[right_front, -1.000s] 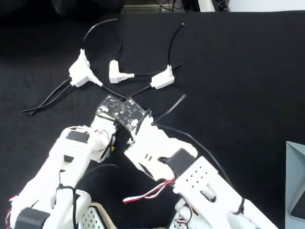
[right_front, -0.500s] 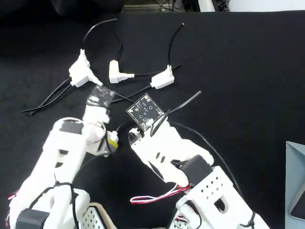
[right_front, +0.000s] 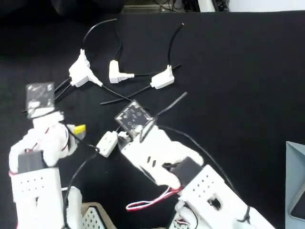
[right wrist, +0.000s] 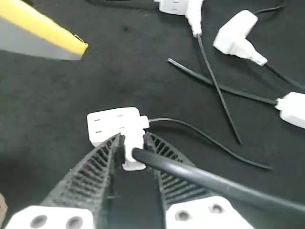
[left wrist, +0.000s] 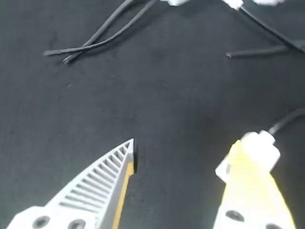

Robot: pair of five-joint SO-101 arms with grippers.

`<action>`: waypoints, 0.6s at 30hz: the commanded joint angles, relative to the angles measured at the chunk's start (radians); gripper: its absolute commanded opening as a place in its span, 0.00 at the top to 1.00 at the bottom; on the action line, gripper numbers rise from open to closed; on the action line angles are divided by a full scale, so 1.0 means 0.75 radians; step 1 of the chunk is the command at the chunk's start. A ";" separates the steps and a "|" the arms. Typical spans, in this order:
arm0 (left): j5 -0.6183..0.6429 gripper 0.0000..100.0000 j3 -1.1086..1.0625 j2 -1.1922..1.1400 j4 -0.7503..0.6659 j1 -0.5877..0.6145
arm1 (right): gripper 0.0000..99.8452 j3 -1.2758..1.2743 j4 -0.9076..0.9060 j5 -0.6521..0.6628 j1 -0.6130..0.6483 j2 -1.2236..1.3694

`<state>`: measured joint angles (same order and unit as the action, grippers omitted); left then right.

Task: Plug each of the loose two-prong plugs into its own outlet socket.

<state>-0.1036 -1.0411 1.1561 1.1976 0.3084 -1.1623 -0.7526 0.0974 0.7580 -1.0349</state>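
Observation:
My right gripper [right wrist: 131, 142] is shut on a white two-prong plug [right wrist: 132, 150] that sits against a white outlet block [right wrist: 112, 125]; its black cord trails away. From above, that pair [right_front: 107, 143] lies at table centre-left, at the tip of the right gripper [right_front: 119, 137]. My left gripper [left wrist: 181, 150] hangs open over bare cloth, its yellow finger [left wrist: 248, 181] beside the white block [left wrist: 259, 145]. In the high view the left gripper [right_front: 75, 133] is to the left of the block. Farther back lie three more outlet pieces with plugs [right_front: 116, 74] [right_front: 162, 78] already in them.
Black cords [right_front: 47, 100] run across the black cloth near the far outlet pieces. A thin loose wire [right wrist: 217, 86] crosses by the plugs. A grey box [right_front: 295, 181] stands at the right edge of the table. The far right of the cloth is open room.
The left arm has pulled away to the left from the right gripper. The right gripper has shifted slightly left, and the white block and plug now show at its tip.

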 commanded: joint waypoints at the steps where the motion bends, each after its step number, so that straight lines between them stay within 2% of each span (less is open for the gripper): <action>1: 0.125 0.69 -0.175 0.241 -0.110 0.091 | 0.99 0.060 0.160 0.006 0.082 0.224; 4: 0.190 0.70 -0.271 0.358 -0.188 0.193 | 0.99 0.103 0.258 0.000 0.143 0.410; 8: 0.243 0.70 -0.310 0.462 -0.198 0.314 | 0.99 0.177 0.344 0.000 0.180 0.617; 18: 0.262 0.70 -0.367 0.518 -0.203 0.343 | 0.99 0.384 0.399 0.008 0.180 0.891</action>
<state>0.0852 -1.3234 1.5336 1.0610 0.5554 -0.9766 -0.4703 0.0974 0.8777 -0.4028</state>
